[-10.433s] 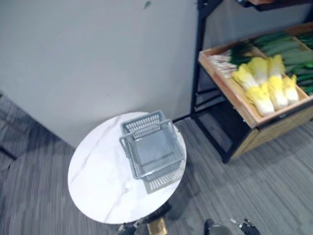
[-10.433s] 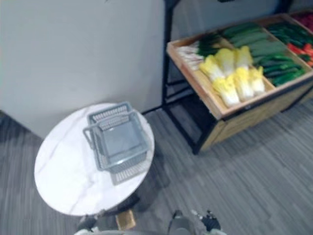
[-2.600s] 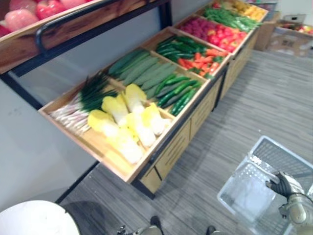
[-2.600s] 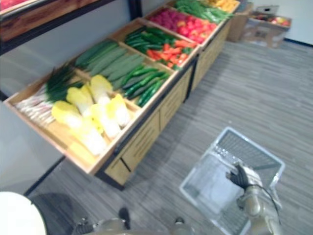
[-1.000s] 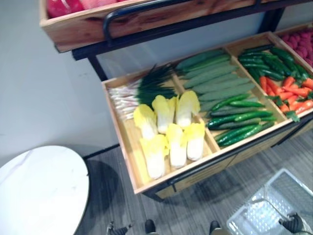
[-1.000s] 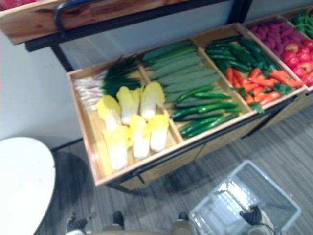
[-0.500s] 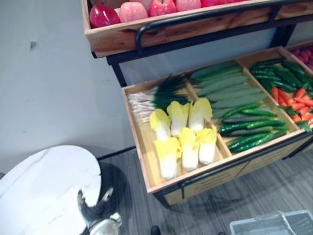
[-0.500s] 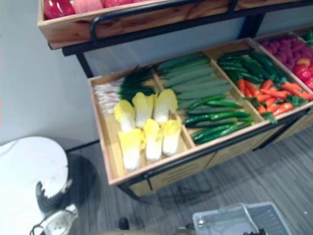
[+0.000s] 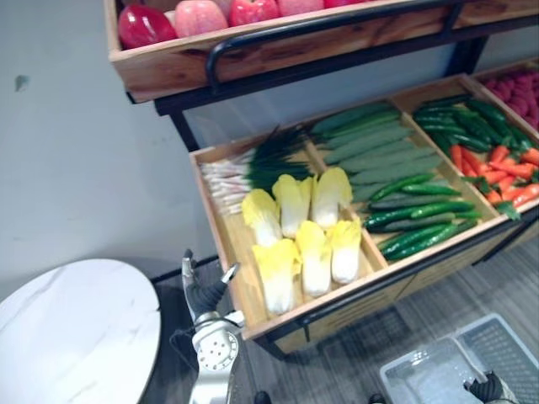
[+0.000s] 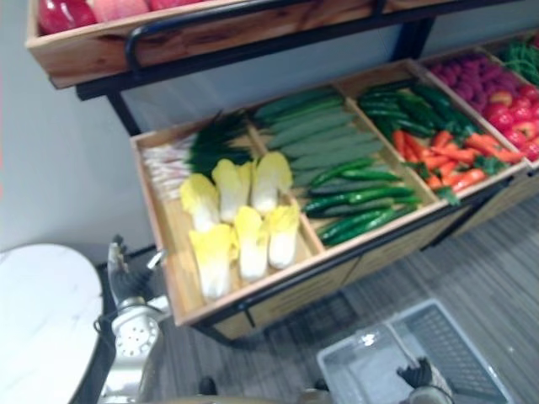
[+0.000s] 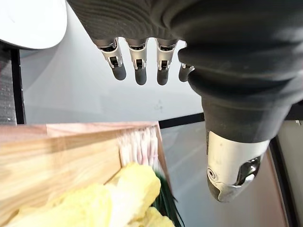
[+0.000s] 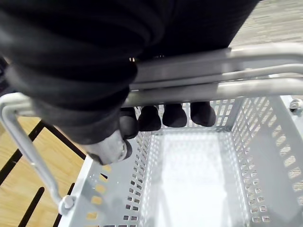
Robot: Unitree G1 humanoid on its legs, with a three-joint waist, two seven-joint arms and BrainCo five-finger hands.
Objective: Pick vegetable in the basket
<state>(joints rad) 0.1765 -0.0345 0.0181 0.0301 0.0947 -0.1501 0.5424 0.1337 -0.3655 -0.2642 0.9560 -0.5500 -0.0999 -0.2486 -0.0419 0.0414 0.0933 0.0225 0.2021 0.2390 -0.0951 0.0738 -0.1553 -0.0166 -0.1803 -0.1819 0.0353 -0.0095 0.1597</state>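
Vegetables, left eye view: napa cabbages [image 9: 299, 240] lie in the left compartment of a tilted wooden crate [image 9: 221, 244], with spring onions [image 9: 240, 168] at its far end. Pale gourds [image 9: 375, 143] and dark cucumbers [image 9: 417, 215] share the next compartment to the right, and carrots [image 9: 509, 168] lie further right.
Left hand, left eye view: the left hand [image 9: 202, 290] is raised just beside the crate's near left corner, with its digits straight and spread. It does not touch the wood.
Basket, left eye view: the grey plastic basket [image 9: 429, 374] is at the near right, in front of the crate and above the grey floor [image 9: 497, 286]. The right hand [image 9: 488, 389] is on its handles.
Table, left eye view: a round white table [image 9: 76, 337] stands at the near left, beside the left arm.
Shelf, right eye view: red apples [image 10: 63, 13] sit in a wooden tray above the crate, and red produce [image 10: 493, 88] fills the far right compartment.
Left wrist view: the fingers [image 11: 137, 66] hang straight in a row with the thumb apart from them, holding nothing. Past them are the crate's wall, yellow cabbage and white onion stalks.
Right wrist view: the right hand is clamped on the basket's handles [image 12: 222, 71], with dark fingertips [image 12: 175, 115] curled under the bars. The perforated basket hangs below them, next to a wooden cabinet front [image 12: 23, 189].
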